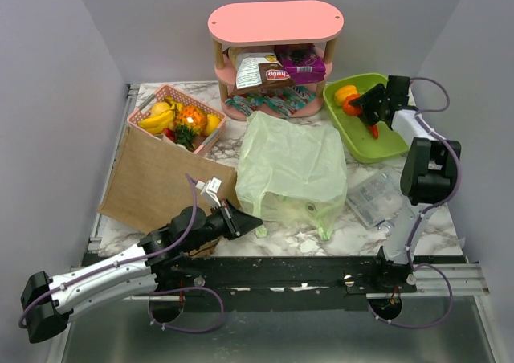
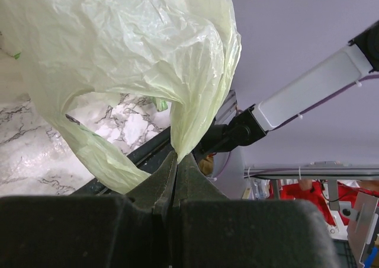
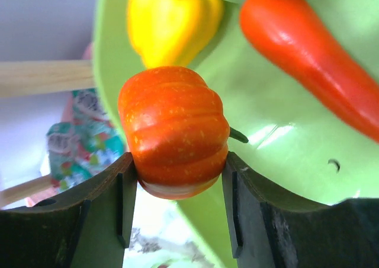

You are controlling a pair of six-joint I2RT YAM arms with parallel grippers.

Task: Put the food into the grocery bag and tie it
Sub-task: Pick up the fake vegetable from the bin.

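Note:
The pale-green grocery bag [image 1: 289,170] lies crumpled on the middle of the table. My left gripper [image 1: 247,221] is shut on a pinch of the bag's film at its near left corner; in the left wrist view the gripper [image 2: 176,156] holds the film, with the bag [image 2: 130,48] hanging above. My right gripper [image 1: 361,106] is over the green tray [image 1: 384,150] at the back right, shut on a small orange pumpkin [image 3: 174,137]. A yellow pepper [image 3: 169,19] and a red chili pepper lie in the tray [image 3: 266,161].
A pink basket [image 1: 147,112] of fruit stands back left, with a flat brown paper bag [image 1: 157,182] in front of it. A pink shelf [image 1: 275,22] at the back holds a snack pack [image 1: 265,72] and a purple box [image 1: 301,62]. A clear plastic box [image 1: 376,198] lies right of the bag.

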